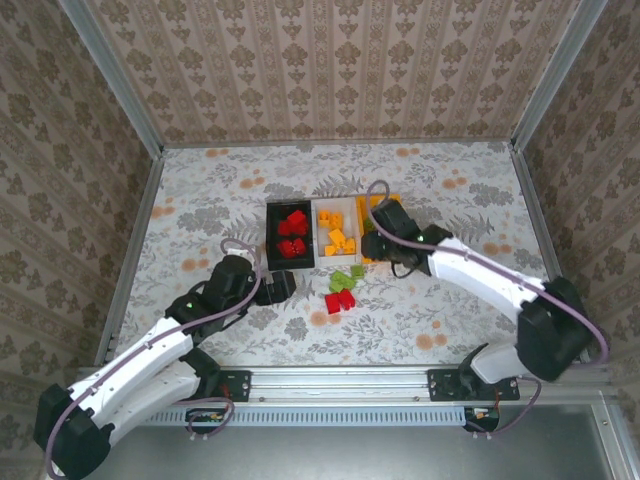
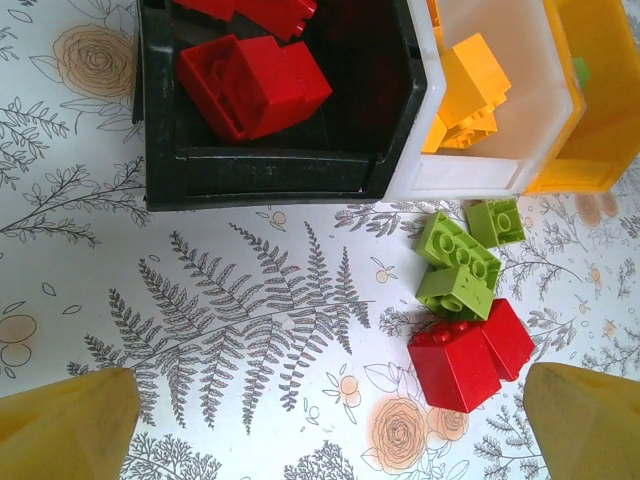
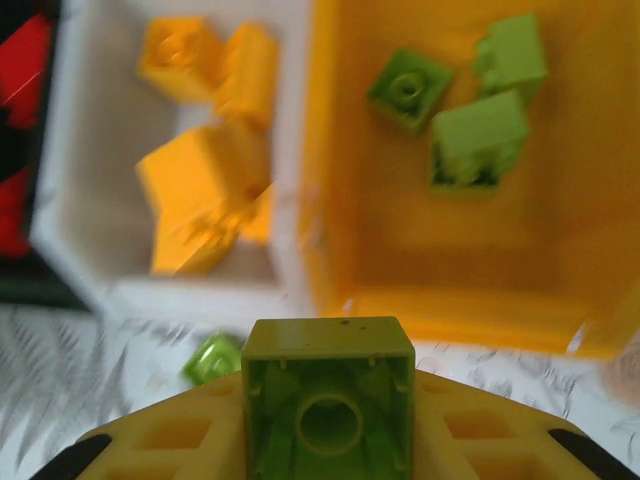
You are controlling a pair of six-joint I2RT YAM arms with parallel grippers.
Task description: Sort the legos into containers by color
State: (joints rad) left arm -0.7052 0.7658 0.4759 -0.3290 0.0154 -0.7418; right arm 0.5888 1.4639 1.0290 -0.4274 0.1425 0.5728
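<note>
One green block (image 3: 328, 385) sat pinched in the right gripper (image 3: 328, 435), its jaws pressed against the block's sides. That gripper hung over the near rim of the orange bin (image 3: 400, 240), which touched the white bin (image 3: 290, 150) on its right. Three green blocks (image 3: 478, 135) already lay in the orange bin. Orange blocks (image 3: 200, 190) lay in the white bin, and red blocks (image 2: 250, 85) in the black bin (image 2: 260, 175) against the white bin's left side. The step in hand looked like the delivery of a green block. The next move likely called for a short carry past the rim, farther back than the white bin's front wall, and then a spreading of the jaws. Too early a release could leave the block on the rim or outside it.

The left gripper (image 2: 325, 425) was spread wide and empty, low over the table (image 1: 200, 200), in front of the white bin and off to its left. Five loose blocks lay just in front of the white bin: three greens (image 2: 458, 248) and, nearer the arms, two reds (image 2: 455, 365) touching each other. The left gripper seemed well placed for the reds.

The table bore a pale cover printed with grey ferns and orange flowers. Beige damask walls (image 1: 330, 70) closed it on three sides, with metal posts (image 1: 110, 75) at the corners.
</note>
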